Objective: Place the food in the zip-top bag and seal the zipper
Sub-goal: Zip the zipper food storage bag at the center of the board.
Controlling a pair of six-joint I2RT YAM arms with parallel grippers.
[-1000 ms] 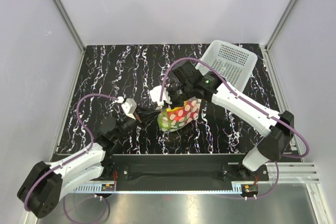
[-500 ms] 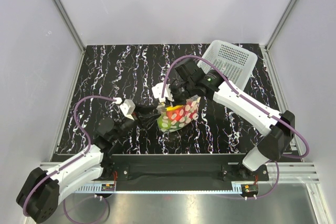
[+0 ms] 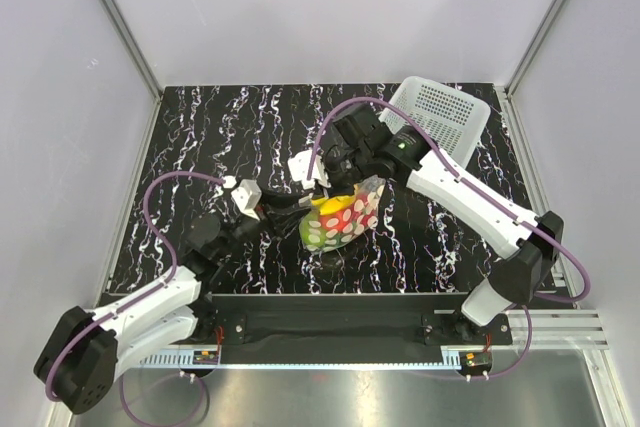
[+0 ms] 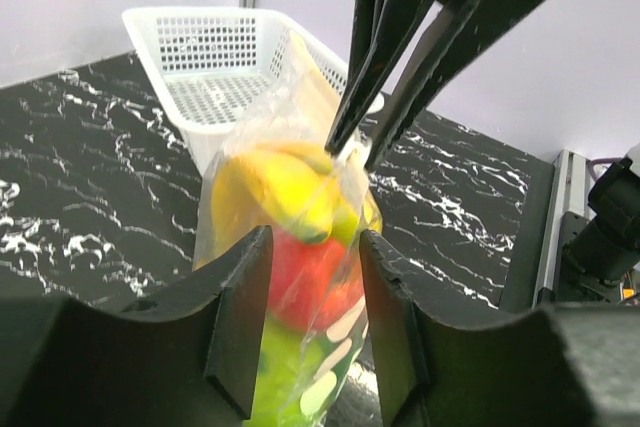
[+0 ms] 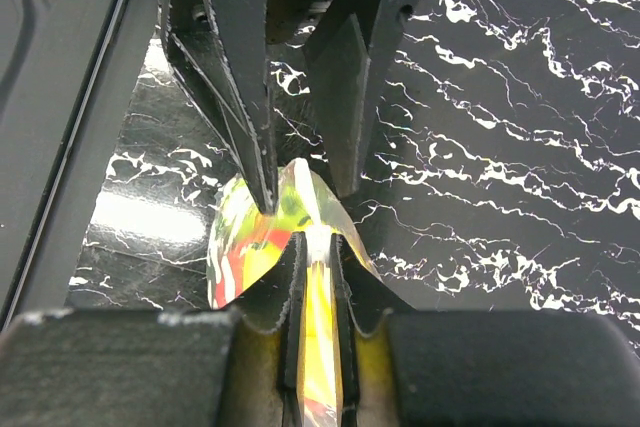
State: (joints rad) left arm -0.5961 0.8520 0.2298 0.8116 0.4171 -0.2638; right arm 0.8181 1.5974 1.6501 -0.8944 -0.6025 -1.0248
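Black, white-veined table (image 3: 200, 137) is filling the overhead view, with the zip-top bag (image 3: 342, 219) at mid-frame, lower left of the white basket (image 3: 440, 117). The left wrist view is most clearly showing the food inside: a yellow banana bunch (image 4: 275, 187) over a red fruit (image 4: 305, 282). At the mouth edge the right gripper (image 5: 315, 247) is pinching the bag, nearly closed. Meanwhile the left gripper (image 4: 312, 242) is half open and closing, straddling the bag.

zip-top bag (image 3: 350, 215): clear plastic, crinkly, glossy | food (image 4: 280, 187): smooth, slightly shiny | basket (image 3: 437, 117): white perforated plastic | table (image 3: 220, 137): black marbled surface, glossy
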